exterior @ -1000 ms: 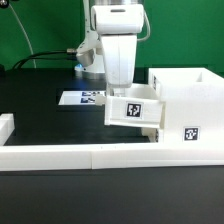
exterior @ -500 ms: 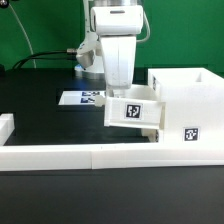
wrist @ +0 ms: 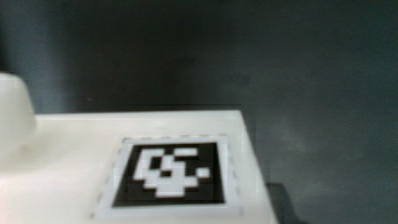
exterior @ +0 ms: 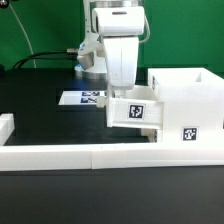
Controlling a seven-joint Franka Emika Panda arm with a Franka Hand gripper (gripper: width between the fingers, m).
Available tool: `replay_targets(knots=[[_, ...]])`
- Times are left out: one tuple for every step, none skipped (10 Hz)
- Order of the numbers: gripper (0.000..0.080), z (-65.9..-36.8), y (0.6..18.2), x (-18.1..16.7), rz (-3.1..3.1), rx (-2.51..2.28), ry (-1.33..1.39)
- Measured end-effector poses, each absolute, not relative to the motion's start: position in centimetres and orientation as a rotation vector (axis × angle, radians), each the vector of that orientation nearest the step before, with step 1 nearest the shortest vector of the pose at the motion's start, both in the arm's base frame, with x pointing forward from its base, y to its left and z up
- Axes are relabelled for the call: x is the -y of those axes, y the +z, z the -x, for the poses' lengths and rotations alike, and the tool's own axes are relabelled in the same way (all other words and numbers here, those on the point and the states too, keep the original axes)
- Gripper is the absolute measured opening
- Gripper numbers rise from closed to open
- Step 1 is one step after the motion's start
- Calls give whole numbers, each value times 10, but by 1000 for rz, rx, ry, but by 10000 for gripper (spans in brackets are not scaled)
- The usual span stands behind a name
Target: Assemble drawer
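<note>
My gripper point(exterior: 122, 90) hangs from the white arm at the centre of the exterior view and is shut on a shallow white drawer tray point(exterior: 136, 113). The tray is off the table and slightly tilted, its black-and-white tag facing the camera. Its right end is against the left wall of the tall white drawer box point(exterior: 186, 100), which stands at the exterior view's right with a tag low on its front. The fingertips are hidden behind the tray. The wrist view shows the tray's tagged face point(wrist: 169, 170) close up over the dark table. The second tray is out of view.
A long low white border wall point(exterior: 80, 155) runs along the front, with a short raised end point(exterior: 5, 127) at the exterior view's left. The marker board point(exterior: 82, 98) lies flat on the black table behind the tray. Cables lie at the back left.
The tray and gripper have barely moved. Nothing else has moved.
</note>
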State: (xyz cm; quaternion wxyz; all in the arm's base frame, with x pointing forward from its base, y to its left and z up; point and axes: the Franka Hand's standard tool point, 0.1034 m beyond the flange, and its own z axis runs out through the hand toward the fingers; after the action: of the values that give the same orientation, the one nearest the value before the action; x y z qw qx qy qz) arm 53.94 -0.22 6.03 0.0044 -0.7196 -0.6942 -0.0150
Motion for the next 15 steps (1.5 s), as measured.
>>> replay_targets(knots=[[42, -539, 60, 2, 2254, 2175, -47], [42, -539, 60, 1, 2249, 2176, -42], [42, -540, 60, 0, 2246, 2180, -42], [42, -540, 60, 0, 2246, 2181, -42], [42, -540, 60, 0, 2245, 2185, -43], [42, -540, 60, 0, 2244, 2187, -42], [42, -540, 60, 1, 2245, 2186, -42], [42, -540, 60, 1, 2246, 2185, -41], [42, -540, 60, 1, 2246, 2185, -41], [42, -540, 60, 1, 2246, 2185, -41], [42, -540, 60, 0, 2236, 2202, -38], [43, -540, 61, -2, 2232, 2211, -37], [43, -540, 61, -7, 2215, 2231, -29], [44, -540, 61, -9, 2208, 2237, -27], [44, -540, 61, -8, 2210, 2234, -26]])
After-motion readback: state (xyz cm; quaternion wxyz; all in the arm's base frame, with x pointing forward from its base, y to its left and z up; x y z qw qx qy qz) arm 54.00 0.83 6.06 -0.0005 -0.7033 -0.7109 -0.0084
